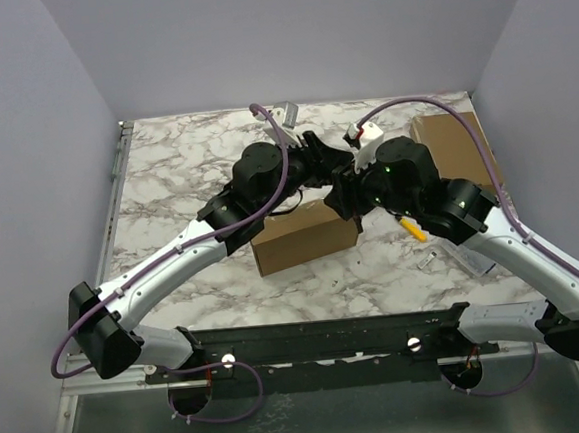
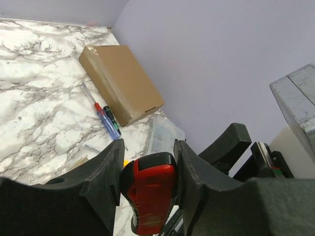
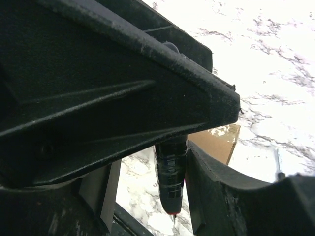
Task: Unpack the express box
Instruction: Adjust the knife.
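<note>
Left wrist view tells me most: my left gripper (image 2: pixel 148 147) is clamped on a red-and-black cutter (image 2: pixel 150 194). The handle is pinched between both fingers (image 2: pixel 106 169) and held up off the table (image 2: pixel 39 98).

In the right wrist view the same cutter hangs tip down between the jaws of my right gripper (image 3: pixel 156 196). A strip of marble shows between the tool and one finger, so I read that pincer as spread wider than the handle and not gripping. That, I judge, is why the two arms meet nose to nose. One pincer carries the tool while the other lines up on it, either for a hand-to-hand pass or for a regrip.

The box (image 1: pixel 303 237) I'm meant to unpack sits on the table right under the meeting point. It looks closed as far as the top view shows, though both wrists hide its far edge. Holding the cutter directly above it makes sense to me, since the seam needs slitting before anything comes out.

A second, flatter box (image 2: pixel 120 81) lies well apart, over by the right wall. Two screwdrivers (image 2: pixel 106 118) lie just beside it and a clear plastic box (image 2: pixel 165 133) sits near its corner; I'd leave those alone.

My worry is the pass: if the left lets go before the right closes, the cutter drops onto the box.
</note>
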Tool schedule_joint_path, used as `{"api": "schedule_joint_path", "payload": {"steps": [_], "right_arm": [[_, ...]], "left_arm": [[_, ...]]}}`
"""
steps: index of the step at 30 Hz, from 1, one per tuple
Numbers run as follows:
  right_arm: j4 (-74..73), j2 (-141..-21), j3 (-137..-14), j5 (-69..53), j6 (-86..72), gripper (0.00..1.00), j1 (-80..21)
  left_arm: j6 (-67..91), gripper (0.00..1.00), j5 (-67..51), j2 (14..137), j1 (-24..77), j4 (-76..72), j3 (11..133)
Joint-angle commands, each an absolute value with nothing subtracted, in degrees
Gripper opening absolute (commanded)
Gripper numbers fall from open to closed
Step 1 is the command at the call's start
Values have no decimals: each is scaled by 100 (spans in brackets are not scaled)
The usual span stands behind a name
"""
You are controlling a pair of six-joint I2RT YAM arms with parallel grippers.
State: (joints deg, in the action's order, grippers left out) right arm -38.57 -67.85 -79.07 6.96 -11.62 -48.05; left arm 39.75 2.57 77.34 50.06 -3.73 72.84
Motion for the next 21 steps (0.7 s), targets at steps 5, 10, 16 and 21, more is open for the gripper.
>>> {"api": "schedule_joint_path", "payload": {"steps": [5, 10, 16, 21], "right_arm": [[-2179, -6316, -6856, 761, -1426, 28, -4843], [-1453, -5828, -6291, 1064, -1834, 0, -4843], [-410, -4658, -5281, 1516, -2769, 0, -4843], [819, -4017, -4613, 1100, -3350, 0, -4843]], "left_arm": [[3893, 0, -340, 7416, 5215, -372, 7330], [3856, 60, -476, 7160, 5206, -391, 7204], [3526, 99, -83, 6093, 5170, -783, 6309], [3797, 97, -820, 5709, 5161, -1818, 5457]]}}
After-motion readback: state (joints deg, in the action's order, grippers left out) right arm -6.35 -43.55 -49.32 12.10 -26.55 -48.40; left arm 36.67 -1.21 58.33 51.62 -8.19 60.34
